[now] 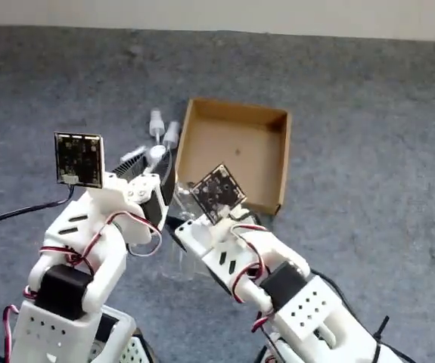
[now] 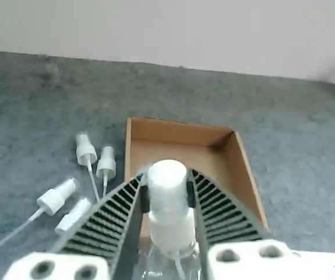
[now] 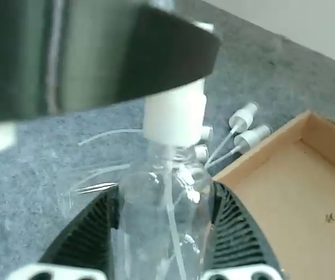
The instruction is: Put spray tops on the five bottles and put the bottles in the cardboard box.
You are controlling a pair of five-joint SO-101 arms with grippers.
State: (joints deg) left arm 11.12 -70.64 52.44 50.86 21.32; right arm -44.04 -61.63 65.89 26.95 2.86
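A clear bottle (image 3: 164, 221) stands upright between the fingers of my right gripper (image 3: 165, 201), which is shut on its body. A white spray top (image 2: 167, 201) sits on the bottle's neck, its tube hanging inside. My left gripper (image 2: 167, 179) is shut on that spray top (image 3: 176, 119) from the side. In the high view both grippers meet just in front of the cardboard box (image 1: 232, 110), the left gripper (image 1: 159, 198) beside the right gripper (image 1: 183, 225). The box (image 2: 133, 143) is open and holds no bottles.
Several loose spray tops (image 2: 87, 153) with long tubes lie on the grey carpet left of the box, also seen as spray tops (image 1: 161, 133) in the high view. Clear bottles (image 1: 173, 262) lie on the carpet between the arms. Bare carpet surrounds the box on the right.
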